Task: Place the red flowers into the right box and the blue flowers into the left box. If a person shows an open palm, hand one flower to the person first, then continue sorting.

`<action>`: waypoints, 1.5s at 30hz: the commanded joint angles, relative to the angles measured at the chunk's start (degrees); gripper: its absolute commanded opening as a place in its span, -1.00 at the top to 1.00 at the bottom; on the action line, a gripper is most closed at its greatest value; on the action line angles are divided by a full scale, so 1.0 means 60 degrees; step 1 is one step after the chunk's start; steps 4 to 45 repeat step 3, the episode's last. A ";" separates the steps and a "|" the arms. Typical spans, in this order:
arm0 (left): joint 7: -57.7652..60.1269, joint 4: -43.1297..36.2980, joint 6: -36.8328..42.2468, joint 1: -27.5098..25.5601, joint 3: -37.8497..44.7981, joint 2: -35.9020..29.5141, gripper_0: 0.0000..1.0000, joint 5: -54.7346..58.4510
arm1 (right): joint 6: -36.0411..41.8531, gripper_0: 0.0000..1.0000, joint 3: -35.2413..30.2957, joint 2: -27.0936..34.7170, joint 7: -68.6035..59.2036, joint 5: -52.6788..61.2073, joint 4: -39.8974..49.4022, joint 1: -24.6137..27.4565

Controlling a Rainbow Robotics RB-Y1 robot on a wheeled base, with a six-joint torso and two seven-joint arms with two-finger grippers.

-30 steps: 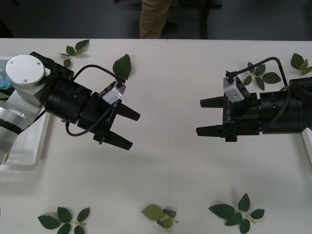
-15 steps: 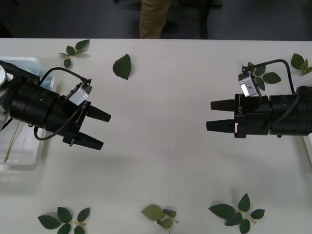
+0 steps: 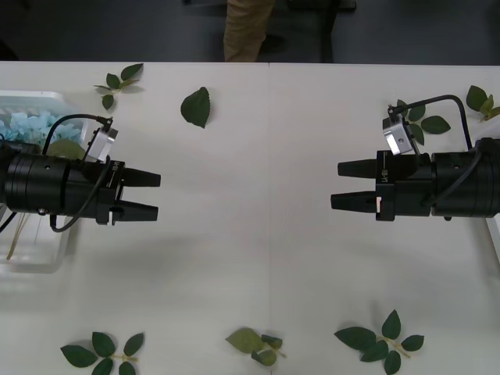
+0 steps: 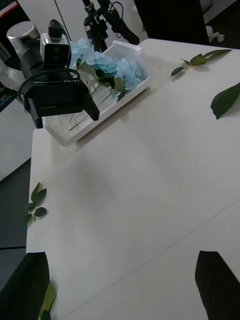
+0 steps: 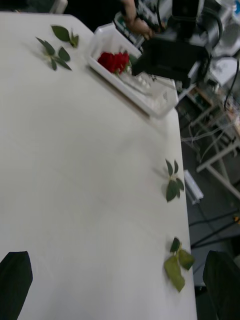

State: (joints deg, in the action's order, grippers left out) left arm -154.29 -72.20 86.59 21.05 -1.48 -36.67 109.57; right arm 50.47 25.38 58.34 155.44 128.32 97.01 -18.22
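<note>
Two grippers, left [image 3: 148, 195] & right [image 3: 340, 186], jaws apart, holding nothing

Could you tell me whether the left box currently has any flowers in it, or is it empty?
Not empty. The left box holds the blue flowers: pale blue heads lie inside its rim, with green stems across its floor.

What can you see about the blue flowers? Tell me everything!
The blue flowers are fluffy, pale sky-blue clusters of small petals with dark green leaves and thin pale stems, and they look artificial. They lie piled inside the left box, a white tray at the table's left edge, with heads at one end and stems running along its floor. In the front view they peek out behind the left gripper, which is open and does not touch them.
</note>
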 commanded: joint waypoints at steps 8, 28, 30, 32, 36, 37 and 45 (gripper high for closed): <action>-0.0119 0.1207 -0.0149 -0.0184 0.0261 0.0062 -1.00 0.0840 | -0.0003 -0.69 -0.0172 -0.0040 -0.0074 0.0133 0.0033 0.0092; -0.0119 0.1207 -0.0149 -0.0184 0.0261 0.0062 -1.00 0.0840 | -0.0003 -0.69 -0.0172 -0.0040 -0.0074 0.0133 0.0033 0.0092; -0.0119 0.1207 -0.0149 -0.0184 0.0261 0.0062 -1.00 0.0840 | -0.0003 -0.69 -0.0172 -0.0040 -0.0074 0.0133 0.0033 0.0092; -0.0119 0.1207 -0.0149 -0.0184 0.0261 0.0062 -1.00 0.0840 | -0.0003 -0.69 -0.0172 -0.0040 -0.0074 0.0133 0.0033 0.0092; -0.0119 0.1207 -0.0149 -0.0184 0.0261 0.0062 -1.00 0.0840 | -0.0003 -0.69 -0.0172 -0.0040 -0.0074 0.0133 0.0033 0.0092; -0.0119 0.1207 -0.0149 -0.0184 0.0261 0.0062 -1.00 0.0840 | -0.0003 -0.69 -0.0172 -0.0040 -0.0074 0.0133 0.0033 0.0092; -0.0119 0.1207 -0.0149 -0.0184 0.0261 0.0062 -1.00 0.0840 | -0.0003 -0.69 -0.0172 -0.0040 -0.0074 0.0133 0.0033 0.0092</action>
